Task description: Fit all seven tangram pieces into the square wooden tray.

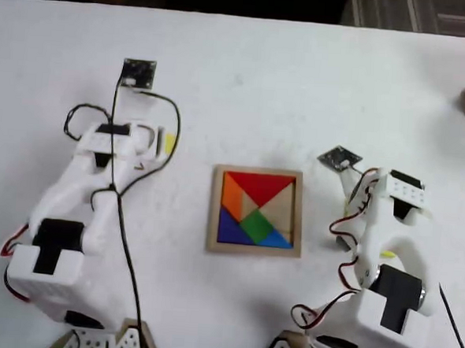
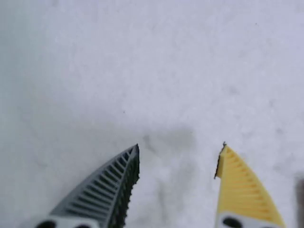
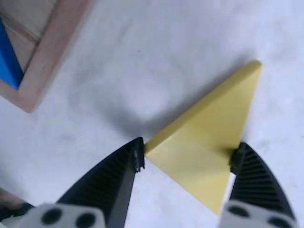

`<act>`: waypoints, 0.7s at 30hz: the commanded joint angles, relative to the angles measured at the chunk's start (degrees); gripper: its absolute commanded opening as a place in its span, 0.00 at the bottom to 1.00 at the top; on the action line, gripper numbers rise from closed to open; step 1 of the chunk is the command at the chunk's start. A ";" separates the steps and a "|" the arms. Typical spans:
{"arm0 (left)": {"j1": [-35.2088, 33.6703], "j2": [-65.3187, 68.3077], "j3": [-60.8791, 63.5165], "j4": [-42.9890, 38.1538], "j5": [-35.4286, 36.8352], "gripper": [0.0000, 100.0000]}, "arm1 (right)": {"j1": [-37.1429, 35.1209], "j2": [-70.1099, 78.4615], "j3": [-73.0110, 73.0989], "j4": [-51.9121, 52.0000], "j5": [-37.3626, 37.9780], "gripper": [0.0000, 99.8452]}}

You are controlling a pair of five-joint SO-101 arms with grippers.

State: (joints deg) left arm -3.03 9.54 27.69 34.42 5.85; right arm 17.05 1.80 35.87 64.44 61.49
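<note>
Since the square wooden tray (image 1: 215, 212) at the centre of the high view already holds red, orange, blue and green pieces, the step in hand looks like the pickup of the yellow triangle (image 3: 204, 142), which sits outside it. In the high view a sliver of that triangle shows in the lower right of the frame, under the right arm, right of the tray and well apart from its rim.

In the right wrist view the right fingers (image 3: 114, 180) stand one on each side of the triangle and are closed in on it. One tip touches a corner and the other presses the opposite edge. I judge this a grasp, though a thin one, with the contact near the tips. Whether the piece has left the white worktop (image 1: 301, 83) I cannot tell; a shadow lies beside its thick edge. One corner of the tray, with a blue piece (image 3: 7, 61) inside, is near the fingers.

The next move calls for a lift without the triangle pivoting on that corner contact. It then has to be carried towards the tray and turned to suit the pale space along the tray's right side, which looks like the remaining gap.

The left fingers (image 2: 114, 185), one grey and one yellow, are spread wide over bare worktop at the left of the high view, holding nothing.
</note>
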 commanded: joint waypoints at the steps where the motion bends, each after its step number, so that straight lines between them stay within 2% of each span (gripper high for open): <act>1: -0.75 -0.22 -2.81 0.26 -0.62 0.28 | -1.98 -0.84 -1.14 1.19 -0.53 0.26; 6: -0.75 -0.22 -2.81 0.26 -0.62 0.28 | -1.54 -0.84 -1.05 1.19 -0.53 0.25; 11: -0.75 -0.22 -2.81 0.26 -0.62 0.28 | -0.31 -0.84 -1.05 1.10 -0.53 0.17; 21: -0.75 -0.22 -2.81 0.26 -0.62 0.28 | 1.10 -0.84 0.26 1.01 -0.44 0.16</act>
State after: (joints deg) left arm -3.03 9.54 27.69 34.42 5.85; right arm 17.49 1.71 35.78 64.88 61.49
